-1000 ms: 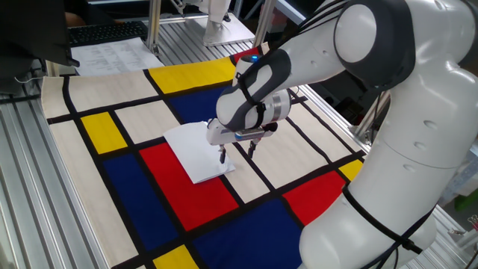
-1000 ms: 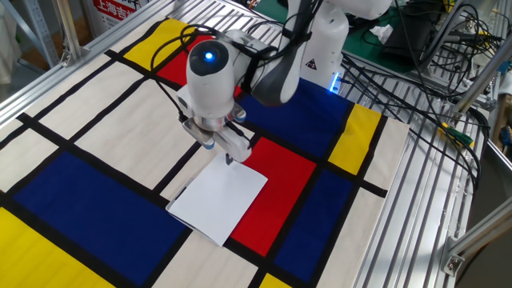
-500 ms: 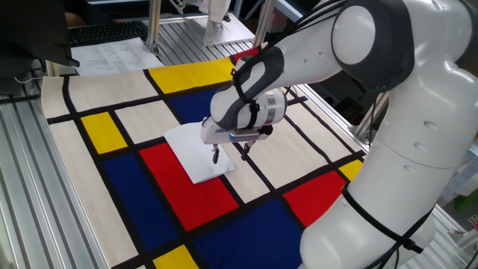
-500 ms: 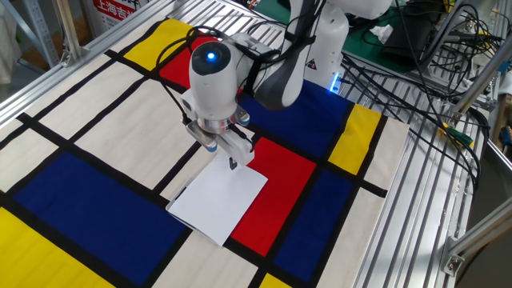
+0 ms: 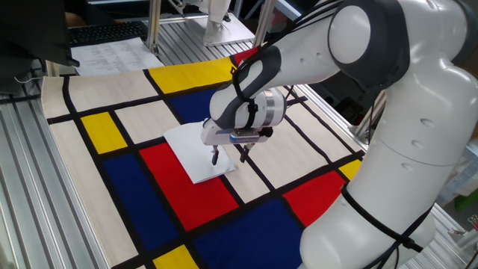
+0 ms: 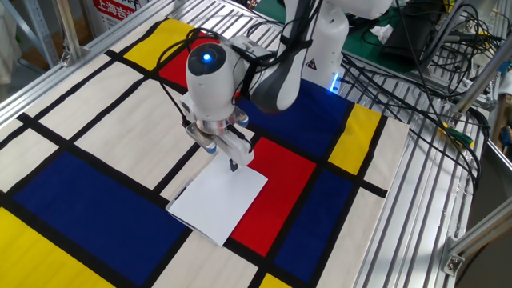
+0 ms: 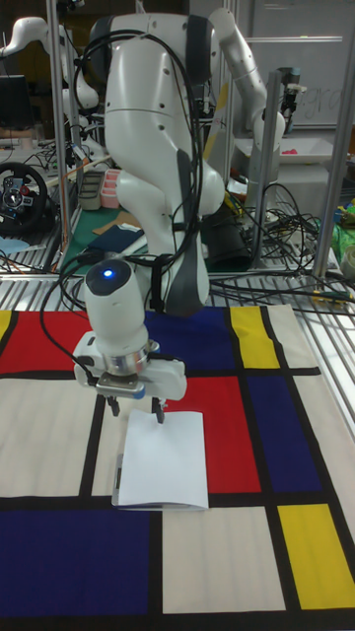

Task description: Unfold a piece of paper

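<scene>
Paper, a plain white thin rectangular sheet [image 5: 196, 152], lies flat in one fixed view on a cloth of red, blue, yellow and cream colour blocks with black bands [image 5: 119, 187], straddling a red block and a cream one. Above its right edge hangs the white arm's two-finger gripper [image 5: 228, 157], its dark fingers spread apart with nothing between them; one fingertip [image 5: 215, 159] is over the sheet, the other over the cloth just beside it. White sheets printed with grey text [image 5: 112, 54] lie well apart at the far edge of the table. In the other fixed view the piece of paper [image 6: 218, 200] covers part of a red block and a black band, and the gripper [image 6: 224, 157], released, stands at the sheet's far corner below a wrist with a blue light [image 6: 210, 56]. In the tall fixed view the sheet [image 7: 163, 460] lies beside the red block, a fold line showing along its near edge, and the gripper [image 7: 136, 409] is poised at its far edge, jaws parted. Whether the fingertips touch the paper cannot be told.
</scene>
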